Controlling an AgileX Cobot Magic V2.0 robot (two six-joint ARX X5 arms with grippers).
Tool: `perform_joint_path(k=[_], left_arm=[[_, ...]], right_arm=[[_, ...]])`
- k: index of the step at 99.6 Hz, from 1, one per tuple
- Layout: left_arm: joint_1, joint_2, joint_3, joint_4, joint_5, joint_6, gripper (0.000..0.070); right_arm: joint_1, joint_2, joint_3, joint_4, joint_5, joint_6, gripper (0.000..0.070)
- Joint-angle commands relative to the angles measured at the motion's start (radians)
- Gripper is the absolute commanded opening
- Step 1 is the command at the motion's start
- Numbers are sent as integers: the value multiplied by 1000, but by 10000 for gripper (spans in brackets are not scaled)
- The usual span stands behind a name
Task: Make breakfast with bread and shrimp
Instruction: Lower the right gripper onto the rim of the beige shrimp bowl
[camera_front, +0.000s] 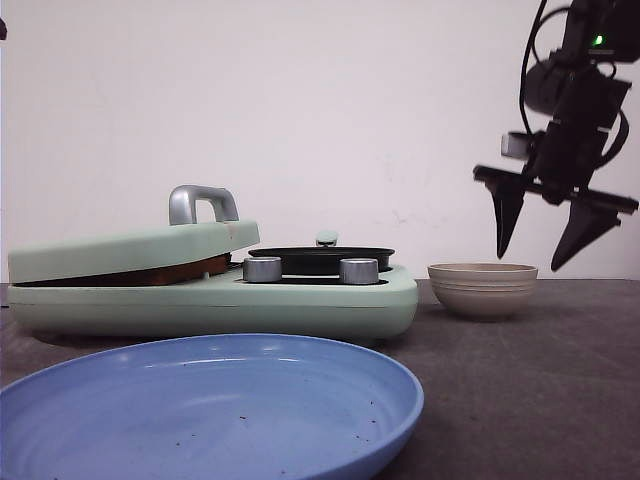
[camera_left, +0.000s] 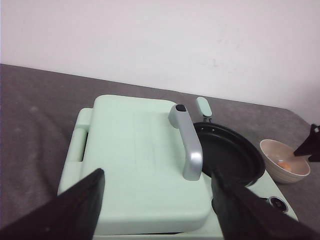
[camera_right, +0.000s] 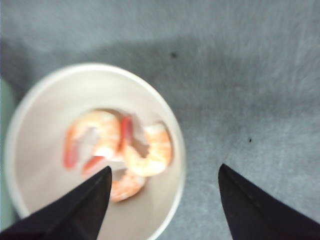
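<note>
Front view: the right gripper (camera_front: 545, 235) hangs above the bowl (camera_front: 482, 289), jaws apart and empty. The shrimp (camera_right: 120, 152) lie in the bowl, a little blurred. The left gripper (camera_left: 157, 202) is spread over the cooker's (camera_left: 145, 160) closed lid. The brown edge under that lid may be bread (camera_front: 150, 274).

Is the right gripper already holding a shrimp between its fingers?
No. In the right wrist view the right gripper is open with nothing between its fingers, and the shrimp lie in the beige bowl.

The shrimp (camera_right: 120, 152) look blurred, and the bowl (camera_right: 30, 150) runs off the picture's edge
</note>
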Motion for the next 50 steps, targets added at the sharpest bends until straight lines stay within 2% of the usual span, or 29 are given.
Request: perform_joint_path(k=[1, 50], left_arm=[[-1, 4, 3, 11, -3, 0, 354], [-1, 4, 3, 12, -3, -6, 354]], right_arm=[[-3, 30, 30, 8, 8, -14, 416], [-15, 71, 30, 56, 32, -22, 416]])
